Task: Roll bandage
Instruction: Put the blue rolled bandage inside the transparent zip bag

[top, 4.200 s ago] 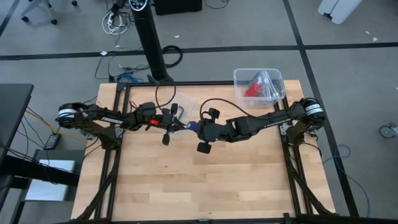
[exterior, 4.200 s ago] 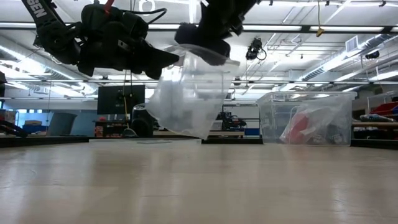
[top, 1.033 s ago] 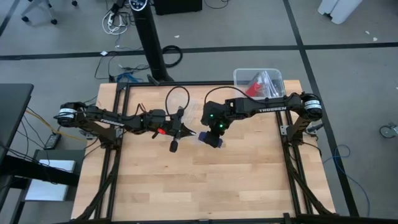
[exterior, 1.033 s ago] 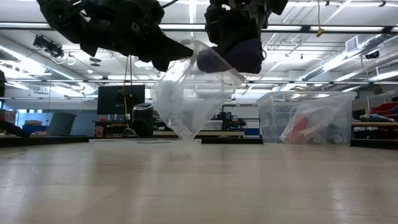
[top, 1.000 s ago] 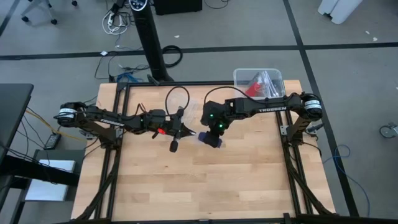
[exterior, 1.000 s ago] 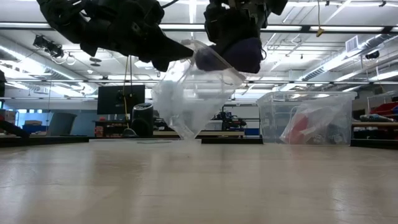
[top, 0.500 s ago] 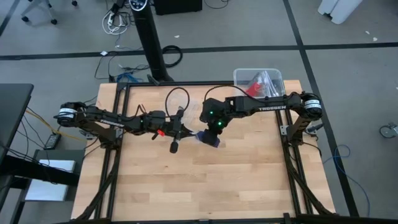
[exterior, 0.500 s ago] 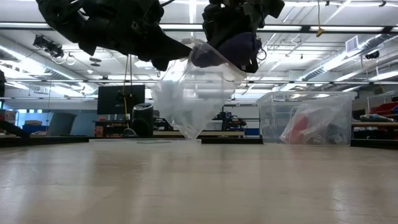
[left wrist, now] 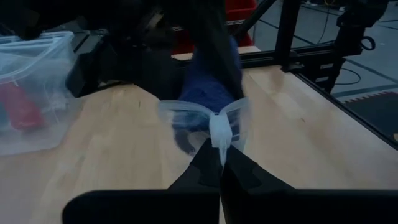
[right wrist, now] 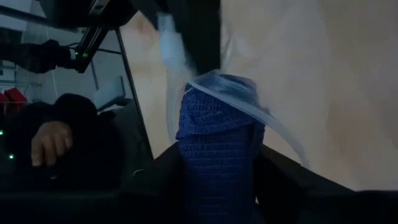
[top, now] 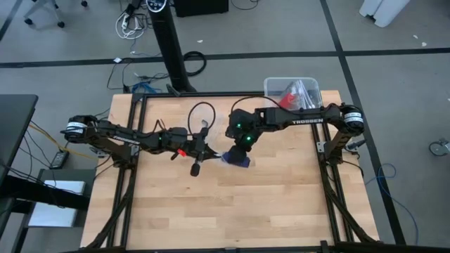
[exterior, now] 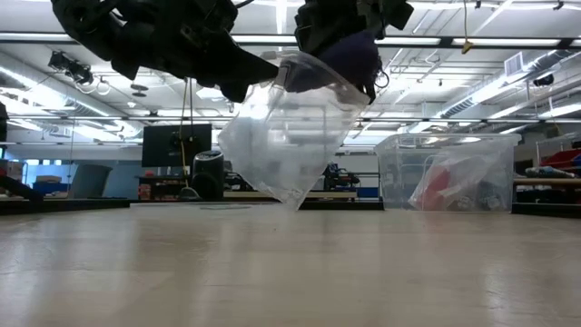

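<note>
The wooden table (top: pixel 232 204) carries both arms above its middle part. At its far right corner stands a clear plastic bin (top: pixel 292 95) with a red item (top: pixel 287 100) inside, well apart from both grippers.

A clear plastic bag (exterior: pixel 289 145) hangs in the air between the two grippers, with its mouth upward and its bottom corner just above the table. The left gripper (top: pixel 204 149) has its jaws pressed together on the rim of this bag; in the left wrist view the edge of the bag (left wrist: pixel 217 134) stands out right at the fingertips.

The right gripper (top: pixel 239 151) is just beside the left one, pointing down over the bag's mouth. Between its jaws is the bandage (right wrist: pixel 217 152), a small dark blue roll. The jaws stand on both sides of the roll, moderately wide, but I cannot tell if they press it or are loose. The lower end of the roll (exterior: pixel 349 56) is already inside the mouth of the bag, whose rim lies around it.

In the right wrist view a person's hand (right wrist: pixel 53 142) shows in the room behind.
</note>
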{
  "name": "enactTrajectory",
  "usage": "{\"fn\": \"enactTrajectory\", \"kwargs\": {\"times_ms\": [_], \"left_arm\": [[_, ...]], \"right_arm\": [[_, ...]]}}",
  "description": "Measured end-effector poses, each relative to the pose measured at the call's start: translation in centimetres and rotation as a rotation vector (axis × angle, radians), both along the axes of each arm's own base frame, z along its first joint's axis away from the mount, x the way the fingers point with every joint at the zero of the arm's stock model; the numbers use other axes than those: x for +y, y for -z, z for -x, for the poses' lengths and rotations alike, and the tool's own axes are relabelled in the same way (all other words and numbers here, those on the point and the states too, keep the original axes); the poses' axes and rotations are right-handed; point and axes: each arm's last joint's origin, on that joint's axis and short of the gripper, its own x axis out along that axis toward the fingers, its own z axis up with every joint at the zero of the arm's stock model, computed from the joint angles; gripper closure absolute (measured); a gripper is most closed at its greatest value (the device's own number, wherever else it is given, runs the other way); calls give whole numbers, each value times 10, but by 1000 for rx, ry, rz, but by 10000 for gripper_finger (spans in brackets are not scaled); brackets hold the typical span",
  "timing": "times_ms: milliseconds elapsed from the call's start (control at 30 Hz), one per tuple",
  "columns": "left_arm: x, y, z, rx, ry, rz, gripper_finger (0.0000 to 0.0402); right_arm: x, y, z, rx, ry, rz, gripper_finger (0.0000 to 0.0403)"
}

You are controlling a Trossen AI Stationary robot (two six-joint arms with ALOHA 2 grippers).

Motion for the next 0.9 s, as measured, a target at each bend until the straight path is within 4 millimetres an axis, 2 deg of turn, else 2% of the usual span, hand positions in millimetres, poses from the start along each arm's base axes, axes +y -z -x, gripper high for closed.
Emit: {"fn": "enactTrajectory", "kwargs": {"times_ms": [100,200,467,567,667,900], "left_arm": [[-1,0,0,2,5,-1,402],[-2,0,0,1,10,-1,402],[-2,1,0,5,11,-1,402],[-2,0,0,3,21,2,402],[-2,0,0,-1,21,2,402],[-2,-1,0,-9,21,3,402]], "right_arm": [[-1,-1,1,-18,-16,31,270],[-1,-7,4,-44,-16,75,270],[-2,-25,13,-104,5,135,193],[-1,-24,14,-89,6,125,189],[-1,-20,14,-59,-2,120,220],[-2,-20,13,-80,-22,163,352]]}}
